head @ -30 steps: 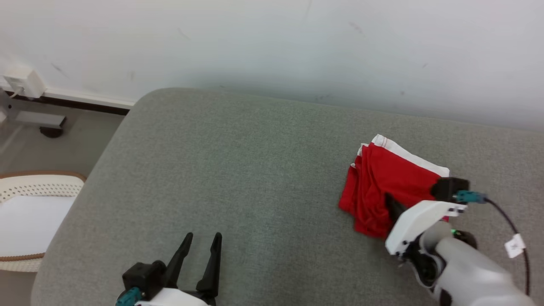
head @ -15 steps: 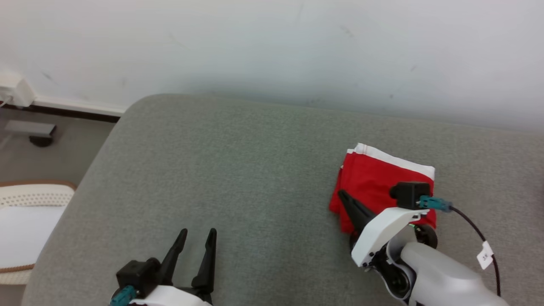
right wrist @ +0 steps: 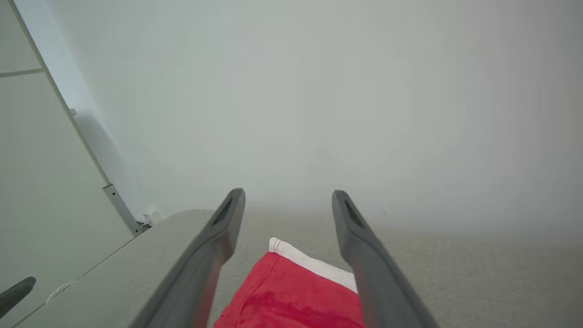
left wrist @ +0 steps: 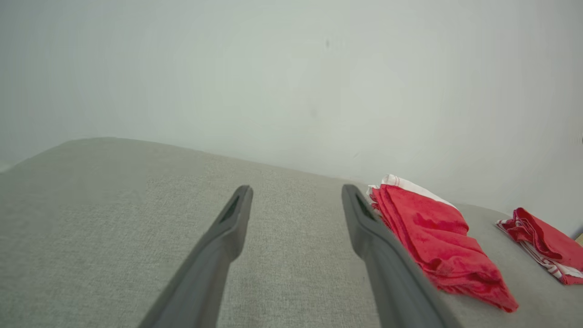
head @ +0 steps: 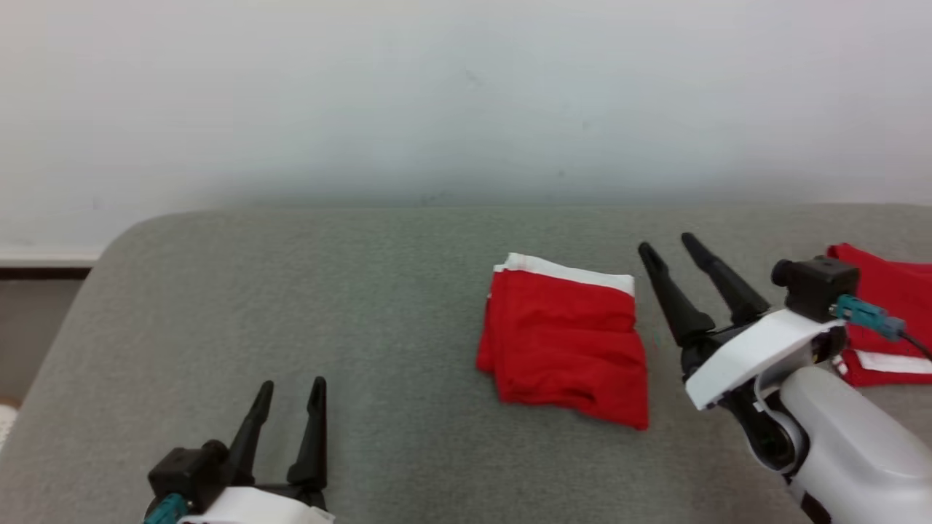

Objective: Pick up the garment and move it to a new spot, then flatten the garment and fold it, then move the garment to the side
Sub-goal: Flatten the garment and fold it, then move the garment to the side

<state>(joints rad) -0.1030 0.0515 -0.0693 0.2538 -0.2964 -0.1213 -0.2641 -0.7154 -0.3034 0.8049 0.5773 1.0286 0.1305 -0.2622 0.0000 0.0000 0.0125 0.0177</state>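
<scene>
Resting folded into a neat rectangle on the grey cushion [head: 328, 306], right of centre, white waistband toward the wall [head: 437, 94]: the red garment [head: 564, 338]. Hovering just beside its right edge, apart from the cloth, fingers spread wide and gripping nothing: the right gripper [head: 666, 244]. From the right wrist, frames the garment's white-banded corner between its two fingers. Sitting low at the near left, well apart from the garment, likewise spread and empty: the left gripper [head: 291, 384]. Lying farther right on the same cushion, behind the right arm and partly hidden by it: a second red cloth [head: 892, 298] with white trim.
</scene>
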